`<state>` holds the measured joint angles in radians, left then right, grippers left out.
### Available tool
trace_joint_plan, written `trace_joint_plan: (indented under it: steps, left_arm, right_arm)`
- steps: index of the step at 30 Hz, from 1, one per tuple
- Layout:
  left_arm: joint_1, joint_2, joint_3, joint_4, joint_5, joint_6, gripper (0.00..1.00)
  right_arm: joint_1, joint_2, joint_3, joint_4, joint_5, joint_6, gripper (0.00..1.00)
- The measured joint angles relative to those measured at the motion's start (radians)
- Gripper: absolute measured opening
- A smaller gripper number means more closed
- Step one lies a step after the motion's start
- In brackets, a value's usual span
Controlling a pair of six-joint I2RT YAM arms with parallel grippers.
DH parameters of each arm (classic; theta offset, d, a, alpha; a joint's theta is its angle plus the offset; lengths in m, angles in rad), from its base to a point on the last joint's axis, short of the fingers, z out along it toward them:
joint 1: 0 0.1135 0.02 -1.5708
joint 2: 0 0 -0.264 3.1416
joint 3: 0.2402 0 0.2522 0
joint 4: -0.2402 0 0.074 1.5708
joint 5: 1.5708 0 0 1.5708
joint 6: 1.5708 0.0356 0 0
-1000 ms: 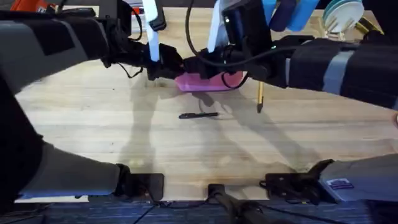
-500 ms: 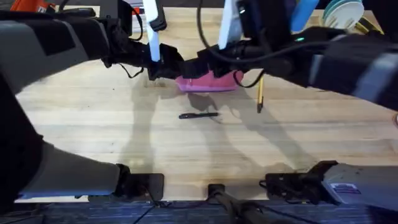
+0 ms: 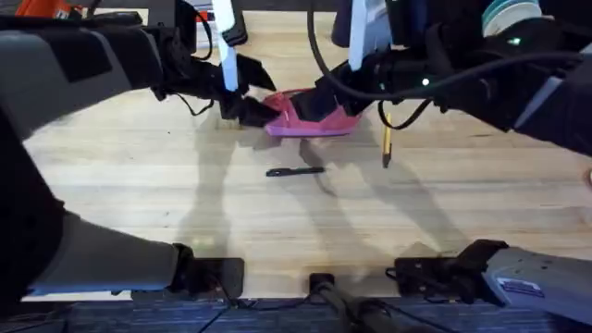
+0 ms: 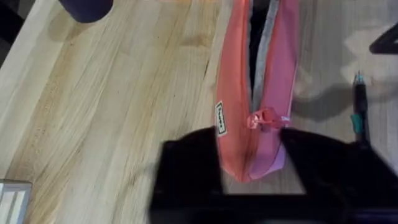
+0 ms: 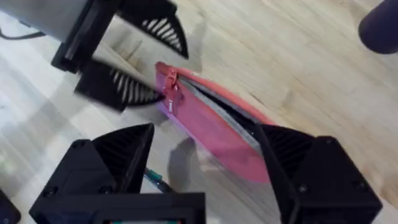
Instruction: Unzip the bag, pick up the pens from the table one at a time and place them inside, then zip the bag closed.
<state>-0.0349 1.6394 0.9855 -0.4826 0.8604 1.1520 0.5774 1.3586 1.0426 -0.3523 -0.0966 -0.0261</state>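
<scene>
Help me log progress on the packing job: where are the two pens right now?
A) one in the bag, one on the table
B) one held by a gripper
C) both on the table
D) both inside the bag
C: the black pen and the yellow pen both lie on the table, outside the bag.

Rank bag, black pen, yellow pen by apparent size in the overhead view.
1. The bag, clearly largest, though the hands cover its ends.
2 and 3. The black pen and the yellow pen: similar apparent length. The right arm covers the yellow pen's far end, so I won't rank them.
</scene>
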Motion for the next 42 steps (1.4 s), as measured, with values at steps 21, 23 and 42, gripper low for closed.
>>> trace_joint_plan:
  steps: [21, 23, 42]
  left_arm:
    - [0.0, -0.085, 0.0, -0.181, -0.002, -0.003, 0.993]
    - [0.0, -0.142, 0.0, -0.221, -0.002, -0.003, 0.993]
    - [0.0, -0.586, 0.0, -0.435, -0.148, -0.132, 0.993]
  right_arm:
    - [-0.027, 0.001, 0.173, -0.268, 0.014, -0.134, 0.996]
    - [-0.043, 0.012, 0.203, -0.301, 0.015, -0.157, 0.996]
    - [-0.059, 0.14, 0.27, -0.226, 0.015, -0.581, 0.032]
